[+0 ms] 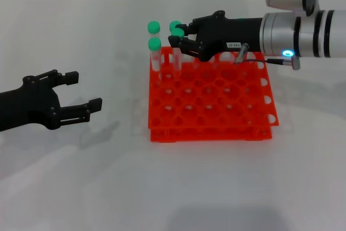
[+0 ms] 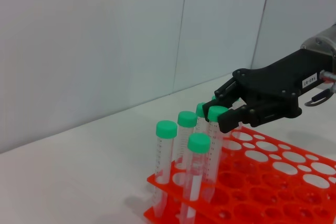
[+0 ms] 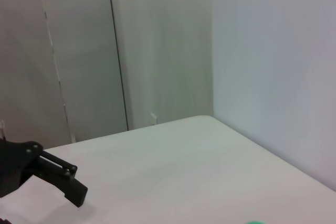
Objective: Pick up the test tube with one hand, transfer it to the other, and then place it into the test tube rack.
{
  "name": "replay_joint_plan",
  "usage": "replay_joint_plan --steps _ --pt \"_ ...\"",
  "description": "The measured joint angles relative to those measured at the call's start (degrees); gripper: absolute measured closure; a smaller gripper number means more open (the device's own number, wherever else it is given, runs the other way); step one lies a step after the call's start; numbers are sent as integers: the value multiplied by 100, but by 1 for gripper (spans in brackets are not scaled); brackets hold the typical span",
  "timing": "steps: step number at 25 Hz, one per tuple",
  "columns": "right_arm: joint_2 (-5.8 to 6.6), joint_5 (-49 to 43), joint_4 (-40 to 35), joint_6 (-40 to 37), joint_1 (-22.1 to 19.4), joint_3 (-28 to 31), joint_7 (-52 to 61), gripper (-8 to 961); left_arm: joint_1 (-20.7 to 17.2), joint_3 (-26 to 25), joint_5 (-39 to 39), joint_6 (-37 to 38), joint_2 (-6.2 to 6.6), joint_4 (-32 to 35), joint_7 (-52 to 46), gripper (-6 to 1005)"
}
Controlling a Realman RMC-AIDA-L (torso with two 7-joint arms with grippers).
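Observation:
The orange-red test tube rack (image 1: 216, 109) stands mid-table and also shows in the left wrist view (image 2: 273, 182). Several green-capped tubes (image 1: 154, 52) stand in its far left corner. My right gripper (image 1: 180, 35), with the white label and blue light, reaches over that corner. It is closed around the top of one test tube (image 2: 216, 129), which stands upright with its lower end in a rack hole. My left gripper (image 1: 85, 90) is open and empty, low over the table to the left of the rack.
The other standing tubes (image 2: 166, 150) crowd closely around the held one. A pale wall runs behind the table. The right wrist view shows only wall, tabletop, a black gripper part (image 3: 58, 179) and the edge of a green cap.

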State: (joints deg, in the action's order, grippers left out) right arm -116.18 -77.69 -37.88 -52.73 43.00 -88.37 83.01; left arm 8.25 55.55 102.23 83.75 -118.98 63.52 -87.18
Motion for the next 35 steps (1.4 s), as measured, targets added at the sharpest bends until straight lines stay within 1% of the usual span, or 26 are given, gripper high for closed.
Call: replay_joint_plan --steps 8,16,18,21,23,25,27,29,30,31,32,33,34,35 --pt "9 -6 -32 -18 61 -18 7 686 1 0 -1 -3 6 -15 51 124" --pt "9 -3 -25 -46 111 -22 11 520 11 -65 -2 -9 8 -16 61 124" --pt "15 -1 -130 -135 51 -17 12 466 11 -117 -2 -8 8 -16 61 124" --pt "67 -9 -475 -428 -237 73 11 386 10 -140 -2 21 11 -16 108 124" --pt "115 -110 -680 -690 -455 222 -7 386 10 -144 -2 50 37 -18 193 124" --pt "171 -338 -734 -976 -562 459 -16 385 28 -203 -2 112 88 -60 272 124" --pt "250 -695 -623 -1354 -613 844 9 385 154 -366 1 327 175 -231 381 124" --pt "318 -1033 -415 -1731 -618 1243 4 384 379 -625 5 675 320 -598 540 124" --pt "362 -1192 -309 -1905 -617 1416 -15 384 515 -762 6 851 428 -848 638 124" --pt "442 -1413 -180 -2185 -619 1638 -50 383 647 -890 11 1025 558 -1173 754 124" --pt "442 -1413 -180 -2185 -619 1638 -50 383 736 -960 7 1113 658 -1398 830 124" --pt "504 -1540 -115 -2383 -624 1736 -68 383 865 -1037 14 1229 812 -1736 935 124" --pt "575 -1630 -63 -2595 -629 1783 -81 383 953 -1071 16 1300 929 -1957 1011 124" --pt "612 -1661 -26 -2716 -629 1797 -83 383 1033 -1086 51 1351 1028 -2157 1055 124"
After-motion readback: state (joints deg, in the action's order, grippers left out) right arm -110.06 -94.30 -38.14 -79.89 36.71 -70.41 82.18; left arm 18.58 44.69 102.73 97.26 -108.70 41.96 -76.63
